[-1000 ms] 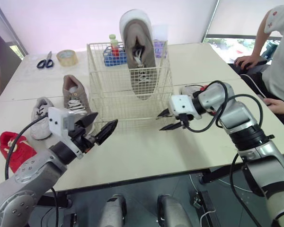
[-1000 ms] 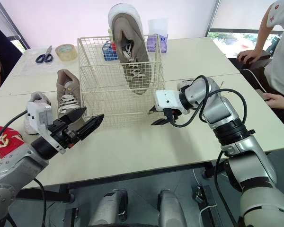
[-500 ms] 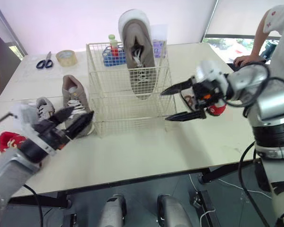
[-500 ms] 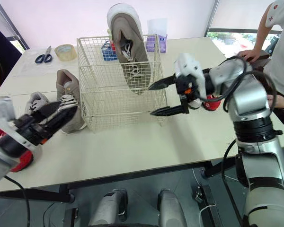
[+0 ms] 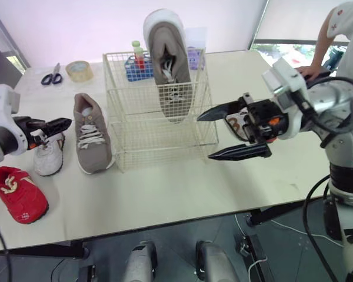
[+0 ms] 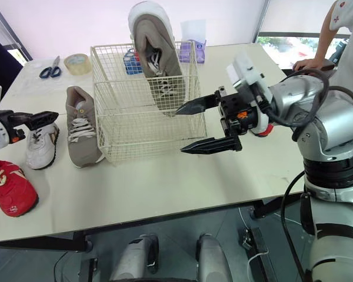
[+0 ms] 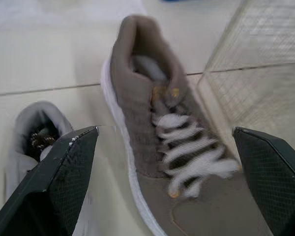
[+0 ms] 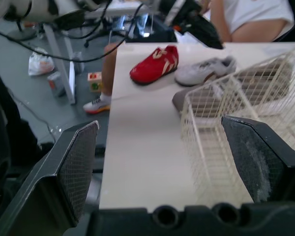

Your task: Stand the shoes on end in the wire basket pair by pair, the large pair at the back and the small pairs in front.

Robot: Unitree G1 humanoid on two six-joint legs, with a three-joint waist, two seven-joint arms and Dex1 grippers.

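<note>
Tan shoe (image 5: pixel 93 141): lying flat on the table (image 5: pixel 165 191) toward its left edge, just beside the wire basket (image 5: pixel 129 147); toe pointing at the front edge.
Left gripper (image 7: pixel 165 130): gaping wide, hovering nearer, shoe lying rightward of it.
Right gripper (image 5: pixel 204 137): gaping wide, hanging just right of the basket.

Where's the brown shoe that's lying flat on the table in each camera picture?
Left eye view: the brown shoe lies flat, just to the robot's left of the wire basket.
Right eye view: the shoe lies between the basket and the white shoe.
Left wrist view: the shoe lies between the white shoe and the basket's corner.
Right wrist view: the shoe lies beyond the basket, partly behind its mesh.
Shared landmark: the wire basket.
</note>
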